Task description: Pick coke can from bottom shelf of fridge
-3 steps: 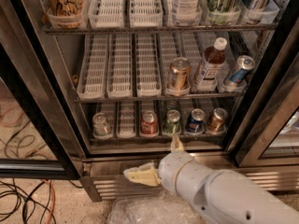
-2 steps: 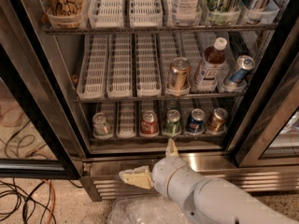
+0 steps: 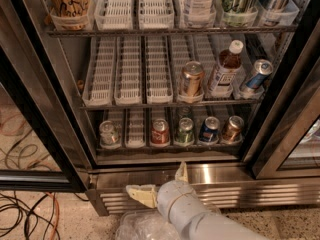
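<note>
The coke can (image 3: 160, 132) is red with a silver top and stands upright in the third lane of the bottom shelf (image 3: 170, 146) of the open fridge (image 3: 165, 34). To its left is a pale can (image 3: 108, 133); to its right a green can (image 3: 185, 131), a dark blue can (image 3: 208, 129) and a brown can (image 3: 232, 128). My gripper (image 3: 161, 183) is low in front of the steel base grille (image 3: 260, 193), below the can. It is open and empty, with one cream finger (image 3: 141, 194) out to the left and one up (image 3: 182, 172).
The middle shelf holds a bronze can (image 3: 191, 79), a brown bottle (image 3: 224, 71) and a tilted blue can (image 3: 256, 75). The black-framed glass door (image 3: 30, 134) is swung open at left. Cables (image 3: 25, 209) lie on the floor. Crumpled clear plastic (image 3: 142, 227) lies under the arm.
The arm has swung left and slightly down along the base grille. The gripper stays open and empty. The cans have not moved.
</note>
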Controlling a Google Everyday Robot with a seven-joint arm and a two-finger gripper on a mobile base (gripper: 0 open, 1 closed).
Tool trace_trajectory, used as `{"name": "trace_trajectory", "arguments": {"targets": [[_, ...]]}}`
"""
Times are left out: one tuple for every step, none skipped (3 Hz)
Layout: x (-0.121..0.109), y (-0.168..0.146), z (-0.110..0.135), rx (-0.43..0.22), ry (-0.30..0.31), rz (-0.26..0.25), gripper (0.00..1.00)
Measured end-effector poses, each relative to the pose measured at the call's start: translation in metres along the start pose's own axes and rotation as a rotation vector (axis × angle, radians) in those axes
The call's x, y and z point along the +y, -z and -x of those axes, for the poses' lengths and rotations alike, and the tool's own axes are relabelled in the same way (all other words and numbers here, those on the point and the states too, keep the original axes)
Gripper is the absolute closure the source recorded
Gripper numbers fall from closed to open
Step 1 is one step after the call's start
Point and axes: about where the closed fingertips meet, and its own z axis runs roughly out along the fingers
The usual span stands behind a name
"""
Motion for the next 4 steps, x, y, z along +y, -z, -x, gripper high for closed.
{"name": "trace_trajectory", "arguments": {"targets": [[-0.009, 0.000, 0.000, -0.003, -0.005, -0.033, 0.00], [-0.009, 0.000, 0.000, -0.003, -0.005, -0.033, 0.00], [-0.015, -0.011, -0.023, 0.019, 0.020, -0.038, 0.00], [-0.033, -0.019, -0.043, -0.007, 0.046, -0.079, 0.00]]}}
